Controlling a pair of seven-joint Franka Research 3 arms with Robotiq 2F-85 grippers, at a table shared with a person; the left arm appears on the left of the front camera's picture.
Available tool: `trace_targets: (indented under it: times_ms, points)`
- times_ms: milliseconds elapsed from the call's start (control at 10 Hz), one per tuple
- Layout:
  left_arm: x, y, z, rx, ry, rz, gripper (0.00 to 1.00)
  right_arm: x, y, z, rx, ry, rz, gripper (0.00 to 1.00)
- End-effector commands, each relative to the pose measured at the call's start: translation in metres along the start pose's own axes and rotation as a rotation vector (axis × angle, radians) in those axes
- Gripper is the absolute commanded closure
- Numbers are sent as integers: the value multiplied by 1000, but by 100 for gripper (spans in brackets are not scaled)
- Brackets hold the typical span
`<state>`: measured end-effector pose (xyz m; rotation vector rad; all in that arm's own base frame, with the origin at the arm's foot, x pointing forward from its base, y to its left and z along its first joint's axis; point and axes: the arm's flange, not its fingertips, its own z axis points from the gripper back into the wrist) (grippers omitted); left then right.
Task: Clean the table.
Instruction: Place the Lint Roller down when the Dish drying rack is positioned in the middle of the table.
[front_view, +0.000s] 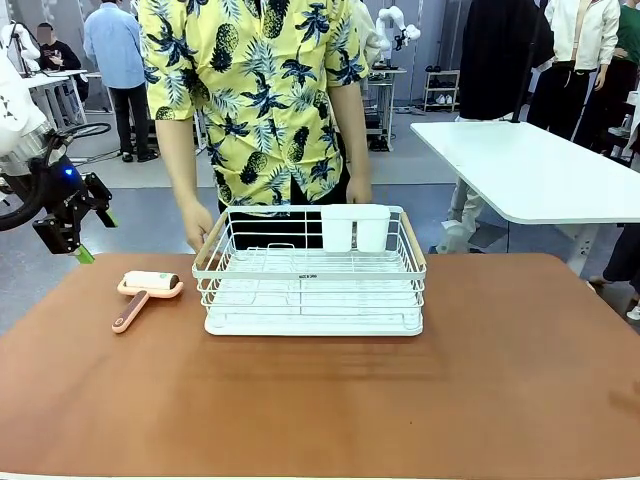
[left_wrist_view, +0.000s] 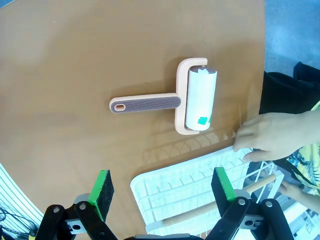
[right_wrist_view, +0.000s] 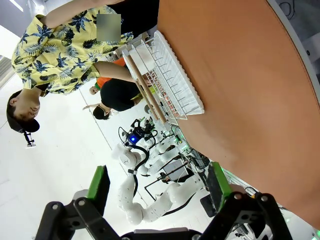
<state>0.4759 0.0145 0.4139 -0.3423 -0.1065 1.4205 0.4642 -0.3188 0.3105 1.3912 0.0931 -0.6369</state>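
**One rack, one roller, two hands**

The tabletop (front_view: 500, 380) carries one white dish rack (front_view: 312, 290) and, just left of it, one lint roller (front_view: 147, 292). The person's two hands (front_view: 197, 232) grip the rack. The left end effector (left_wrist_view: 162, 192) hovers spread wide, empty. The right end effector (right_wrist_view: 159, 185), also wide, shows in its wrist view.

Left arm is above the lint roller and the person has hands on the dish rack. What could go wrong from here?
1. The person's hand rests on the dish rack right beside the lint roller; a descent by the open left end effector could come close to the fingers.
2. The lint roller lies close to the rack's edge, so a finger might snag the wire.
3. The roller could roll if nudged off its handle.
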Motion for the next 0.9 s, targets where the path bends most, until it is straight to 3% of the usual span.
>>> trace_targets:
  times_ms: [0,800]
  points:
    - [1,2,-1,-5,-1,-9,0,-3,1,0,-5,2,8,0]
    - [1,2,-1,-5,-1,-9,0,-3,1,0,-5,2,8,0]
